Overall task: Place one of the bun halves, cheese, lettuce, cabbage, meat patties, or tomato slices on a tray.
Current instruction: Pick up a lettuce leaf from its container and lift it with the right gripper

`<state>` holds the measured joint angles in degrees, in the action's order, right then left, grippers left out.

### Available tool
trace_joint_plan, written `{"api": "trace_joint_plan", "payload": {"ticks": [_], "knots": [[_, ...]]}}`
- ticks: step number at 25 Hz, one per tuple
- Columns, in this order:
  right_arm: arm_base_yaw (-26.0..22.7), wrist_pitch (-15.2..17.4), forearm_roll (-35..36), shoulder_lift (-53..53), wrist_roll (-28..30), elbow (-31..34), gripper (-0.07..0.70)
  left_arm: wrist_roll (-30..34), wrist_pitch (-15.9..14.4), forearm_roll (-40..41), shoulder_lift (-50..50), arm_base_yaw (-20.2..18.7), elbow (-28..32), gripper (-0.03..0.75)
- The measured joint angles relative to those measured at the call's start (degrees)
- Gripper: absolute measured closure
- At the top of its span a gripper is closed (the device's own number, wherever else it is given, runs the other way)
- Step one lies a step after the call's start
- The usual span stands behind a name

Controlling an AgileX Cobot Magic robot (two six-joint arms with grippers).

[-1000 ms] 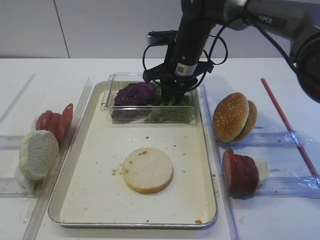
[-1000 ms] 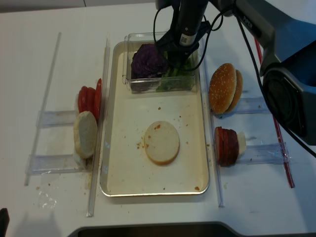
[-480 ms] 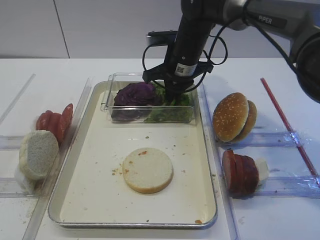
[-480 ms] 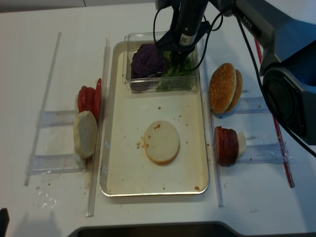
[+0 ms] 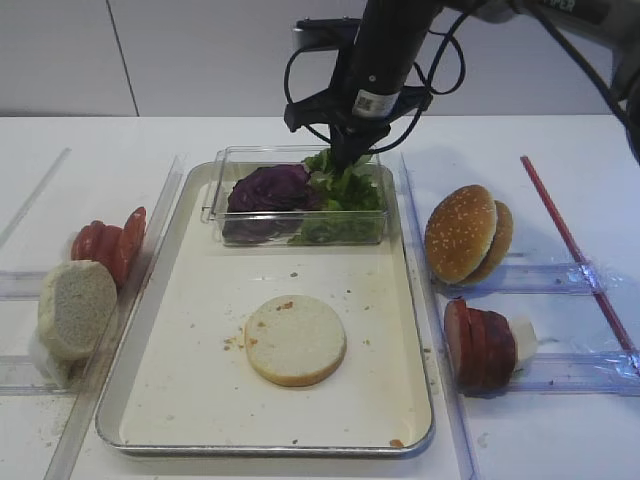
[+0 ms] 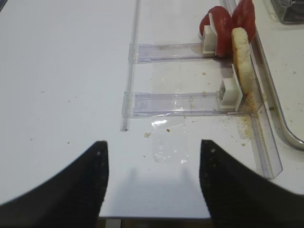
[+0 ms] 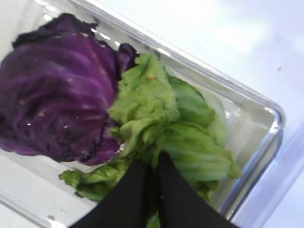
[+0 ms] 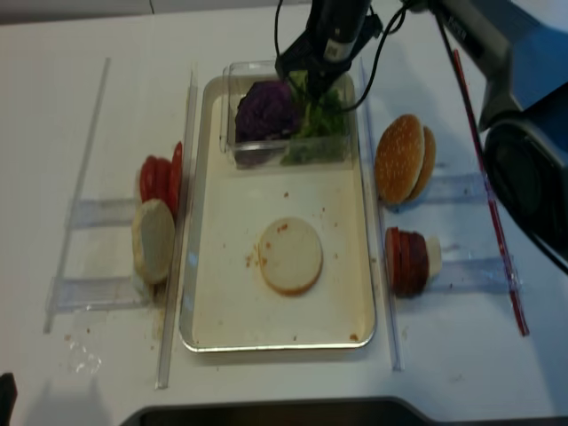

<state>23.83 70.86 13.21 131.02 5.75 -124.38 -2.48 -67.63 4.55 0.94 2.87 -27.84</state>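
My right gripper [image 5: 345,155] is shut on a green lettuce [image 5: 342,185] leaf and holds it just above the clear box [image 5: 214,200]. More lettuce lies below. In the right wrist view the black fingertips [image 7: 166,166] pinch the lettuce [image 7: 156,109] beside the purple cabbage [image 7: 57,95]. The box stands at the far end of the metal tray [image 5: 180,330]. A pale bun half [image 5: 296,340] lies on the tray floor. My left gripper [image 6: 153,145] hovers open over bare table, left of the tomato slices [image 6: 218,23]. No cheese is in view.
Left of the tray, tomato slices [image 5: 110,243] and a pale bun half [image 5: 75,308] stand in clear racks. On the right are a sesame bun [image 5: 462,233] and meat patties [image 5: 480,345]. A red strip [image 5: 570,240] lies at the far right.
The right gripper's jaws closed on the lettuce inside the box, then rose, pulling the leaf up above the box rim. The left arm has not moved.
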Motion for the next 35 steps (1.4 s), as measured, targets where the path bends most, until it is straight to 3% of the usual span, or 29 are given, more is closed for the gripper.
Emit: {"api": "trace_joint_plan", "payload": {"ticks": [16,24,35], "knots": [[0.0,0.3,2.5,-7.2,0.0,0.4,0.57,-0.1,0.0,0.0,0.0,0.0,0.0,0.329],[0.0,0.3,2.9,-15.5,0.1,10.3,0.57,-0.1,0.0,0.0,0.0,0.0,0.0,0.329],[2.3,0.3,6.5,-29.4,5.2,25.6,0.57,-0.1,0.0,0.0,0.0,0.0,0.0,0.329]]}}
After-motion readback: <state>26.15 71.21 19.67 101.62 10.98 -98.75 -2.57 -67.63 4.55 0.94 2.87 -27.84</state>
